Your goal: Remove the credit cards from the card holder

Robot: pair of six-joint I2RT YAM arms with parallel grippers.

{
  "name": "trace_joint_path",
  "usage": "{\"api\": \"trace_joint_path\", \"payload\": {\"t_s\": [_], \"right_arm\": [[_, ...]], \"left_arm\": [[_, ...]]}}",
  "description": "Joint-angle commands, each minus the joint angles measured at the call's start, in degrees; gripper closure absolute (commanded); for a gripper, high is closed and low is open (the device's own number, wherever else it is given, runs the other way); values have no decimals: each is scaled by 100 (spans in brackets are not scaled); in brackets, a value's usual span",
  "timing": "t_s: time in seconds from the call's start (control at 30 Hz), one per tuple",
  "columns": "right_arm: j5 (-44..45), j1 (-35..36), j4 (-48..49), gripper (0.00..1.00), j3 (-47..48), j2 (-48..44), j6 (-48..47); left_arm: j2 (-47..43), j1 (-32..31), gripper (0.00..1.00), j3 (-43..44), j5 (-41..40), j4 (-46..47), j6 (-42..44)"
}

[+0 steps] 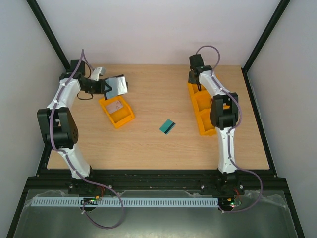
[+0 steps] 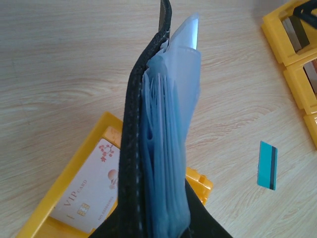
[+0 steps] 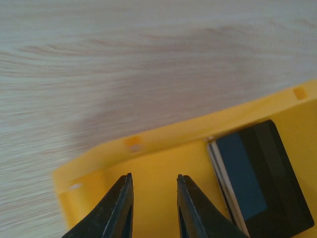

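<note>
**Top external view:** the left jaws are clamped on the card holder (image 1: 118,85), which hangs open above the far-left counter (image 1: 148,148), just beyond a small orange tray (image 1: 117,111). One teal credit card (image 1: 167,127) lies loose mid-counter. The right jaws hang over the far end of the long orange tray (image 1: 202,106), and their gap is too small to read here.

**Left wrist view:** the holder stands on edge in the clamp, its blue sleeves (image 2: 171,139) fanned. The sleeves are cloudy, so I cannot tell whether any cards remain inside. A tug on a tight card could drag the holder out of the grip. The holder partly hides the VIP card (image 2: 91,198).

**Right wrist view:** the right jaws stand apart with nothing between them, above a corner of the long tray beside dark stacked cards (image 3: 257,183), which the frame cuts off. If the jaws go lower, the tips could catch the tray wall and shift it.
</note>
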Motion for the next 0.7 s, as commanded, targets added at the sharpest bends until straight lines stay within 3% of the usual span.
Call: {"api": "trace_joint_path", "payload": {"t_s": [0.0, 0.33, 0.53, 0.67], "right_arm": [[139, -196, -166, 77, 130, 196, 322], [-880, -232, -486, 77, -51, 744, 381], [-1714, -215, -387, 76, -538, 470, 206], [-2197, -158, -67, 76, -1439, -182, -36]], "left_arm": [[92, 44, 98, 251, 129, 32, -4], [176, 53, 98, 312, 85, -58, 24], [209, 53, 98, 400, 101, -27, -2], [219, 53, 98, 396, 123, 19, -29]]}}
